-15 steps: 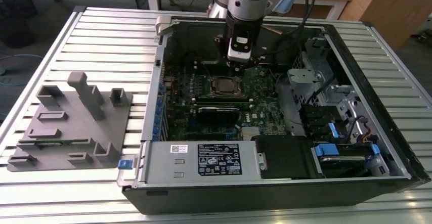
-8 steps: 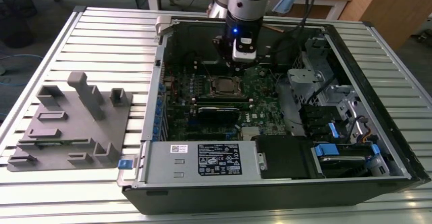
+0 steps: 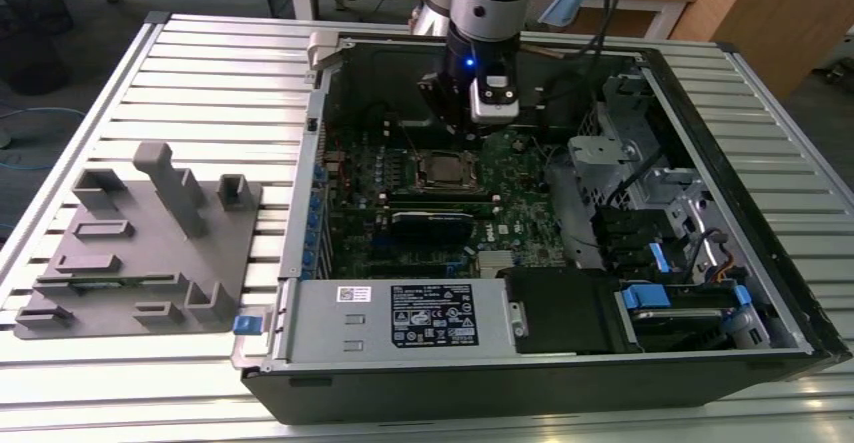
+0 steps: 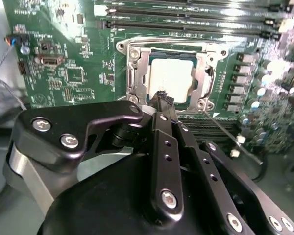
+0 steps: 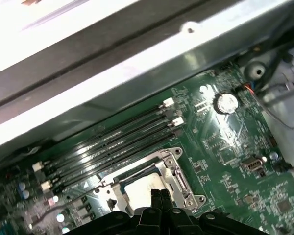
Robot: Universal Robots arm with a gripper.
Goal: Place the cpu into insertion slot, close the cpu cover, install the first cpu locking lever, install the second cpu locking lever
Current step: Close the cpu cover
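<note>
Open computer case lies on its side on the slatted metal table. A grey moulded fixture tray sits on the table at the exterior view's left, just beside the case. The arm comes down from the far side into the case, over the green motherboard. Gripper: fingers together at the tips, nothing seen between them. In both wrist views the tips hang over the near edge of the socket area, but contact with the metal below cannot be told. The insertion slot sits on the far half of the board, roughly mid-width in the exterior view and just near of the gripper. The cpu is seated in the slot, its pale silvery top facing up and level. The cpu cover is down: its frame lies flat around the chip, which shows through the square window. A thin metal rod slants away from one corner of the socket and stands clear of the frame, so it is not tucked along the cover's side. Its latching cannot be judged further. Long black memory slots run parallel just beyond the socket. A round coin cell sits on the board past their ends. A silver power supply box fills the near end of the case.
</note>
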